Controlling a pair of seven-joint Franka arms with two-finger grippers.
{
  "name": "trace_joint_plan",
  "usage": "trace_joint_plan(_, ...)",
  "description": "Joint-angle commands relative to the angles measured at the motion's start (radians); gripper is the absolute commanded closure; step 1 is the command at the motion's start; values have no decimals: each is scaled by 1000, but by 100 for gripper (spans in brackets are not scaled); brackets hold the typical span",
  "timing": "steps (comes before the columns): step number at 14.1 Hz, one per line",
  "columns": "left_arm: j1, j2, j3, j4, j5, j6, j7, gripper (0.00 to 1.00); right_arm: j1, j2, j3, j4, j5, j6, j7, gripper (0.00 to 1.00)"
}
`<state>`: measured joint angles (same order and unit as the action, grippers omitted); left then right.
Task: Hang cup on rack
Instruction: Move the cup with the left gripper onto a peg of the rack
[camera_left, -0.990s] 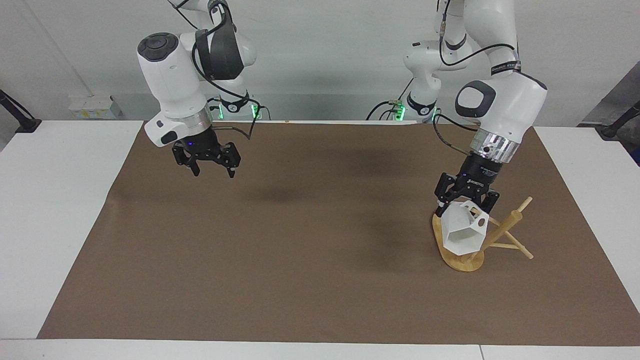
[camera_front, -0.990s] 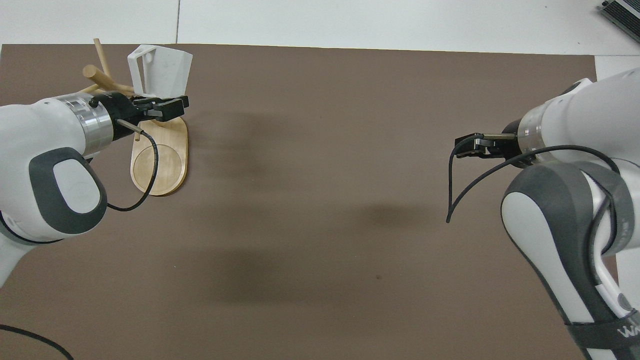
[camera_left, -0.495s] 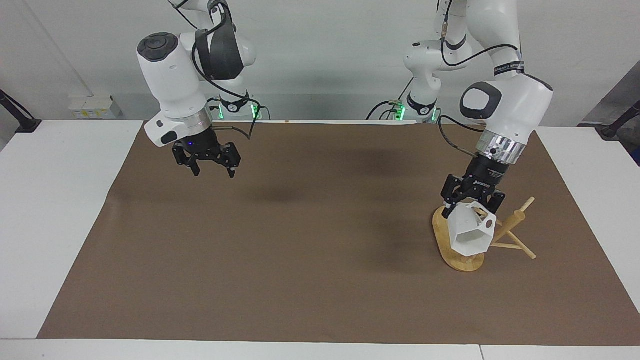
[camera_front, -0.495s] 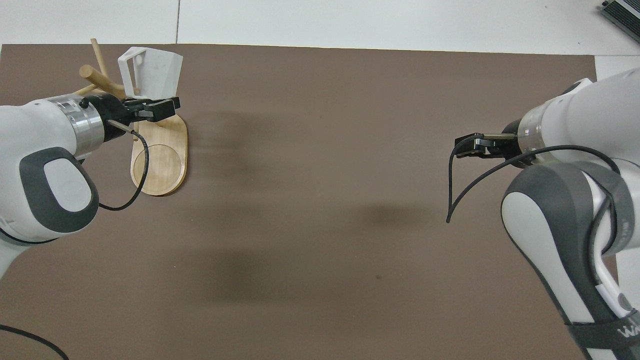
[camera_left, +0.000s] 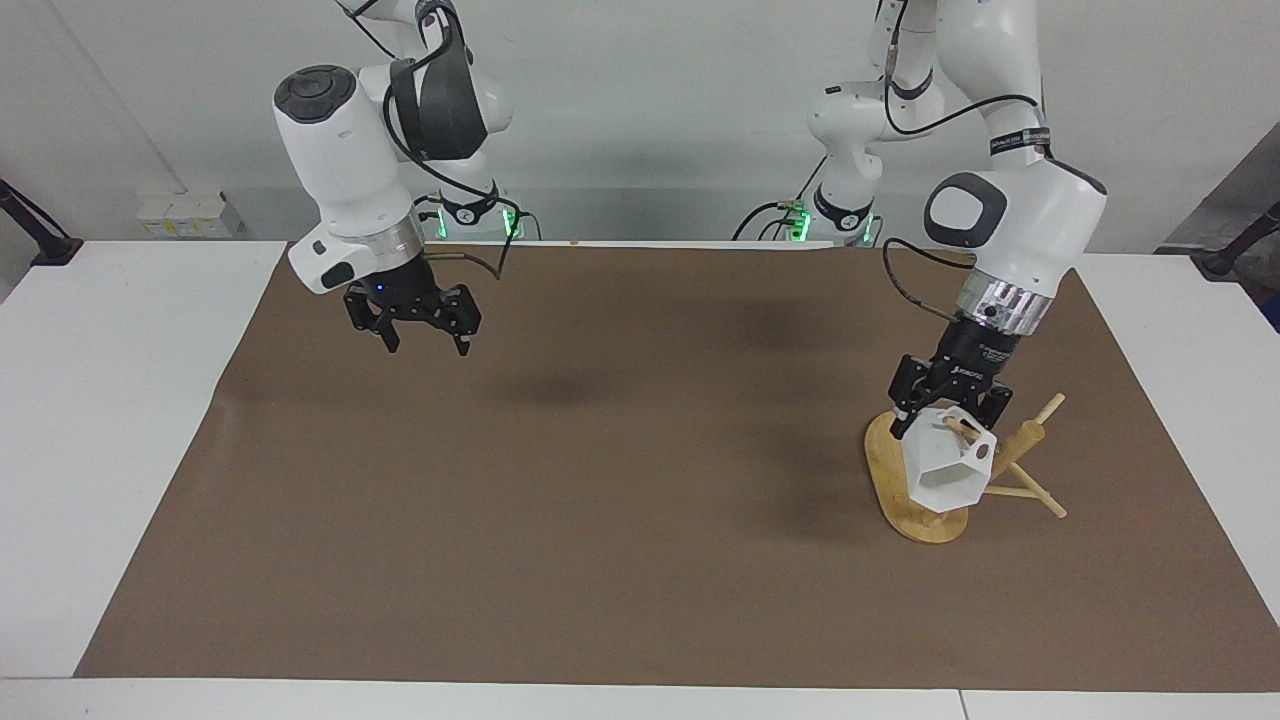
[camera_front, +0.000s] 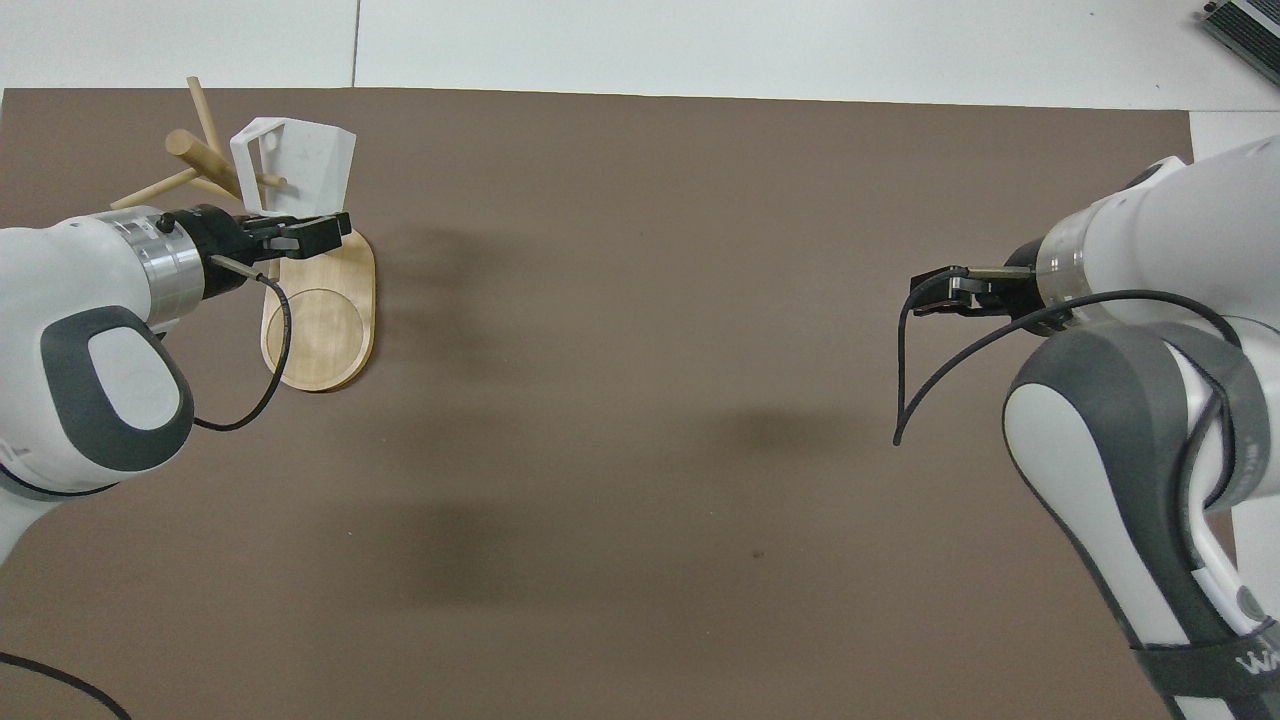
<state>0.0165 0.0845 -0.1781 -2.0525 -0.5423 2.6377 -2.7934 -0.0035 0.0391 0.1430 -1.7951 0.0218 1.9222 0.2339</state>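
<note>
Cup (camera_left: 945, 468) and rack (camera_left: 925, 505) sit together toward the left arm's end of a wide brown mat (camera_left: 640, 470) that covers most of the white table (camera_left: 110, 400). Biggest in view are the two white arms. One arm comes down from its base at the robots' edge, its forearm sloping toward the table and its wrist tipped so that the left gripper (camera_left: 950, 412) points down at the rack; its black fingers are spread around the closed end of the cup, near the handle. Over at the other end, the right arm bends at the elbow and waits, holding the right gripper (camera_left: 420, 335) in the air over the bare mat, fingers spread wide and nothing between them. Next in size, the rack stands upright: its oval bamboo base lies flat on the mat, so that the overhead view shows its flat face (camera_front: 320, 320), while the thick post stands up from it, its thin pegs sticking out in several directions. Smallest is the white faceted cup, held tilted with its open mouth turned away from the robots, just above the base and against the post; a peg lies at its blocky handle (camera_front: 262, 165), but whether that peg passes through the handle hole I cannot tell.
</note>
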Motion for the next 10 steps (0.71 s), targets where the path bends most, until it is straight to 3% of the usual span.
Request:
trace_joint_plan(1, 0, -49, -9, -51, 39, 7, -212, 100, -13, -5, 6, 0, 24, -3, -13, 0)
trace_joint_plan(2, 3, -51, -8, -51, 39, 2, -212, 100, -13, -5, 6, 0, 24, -2, -13, 0)
trace_joint_plan(3, 11, -51, -8, -51, 39, 1, -213, 91, -13, -5, 6, -1, 24, 0, -13, 0)
trace_joint_plan(4, 14, -51, -8, -51, 41, -5, -212, 75, -13, -5, 4, -1, 24, 1, -13, 0)
trace_joint_plan(6, 17, -52, -6, -49, 42, -21, -206, 12, -15, -5, 3, -4, 23, 6, -13, 0)
trace_joint_plan(10, 33, -55, -3, -22, 48, -89, -121, 11, -26, -5, 1, -6, 9, 17, -80, 0)
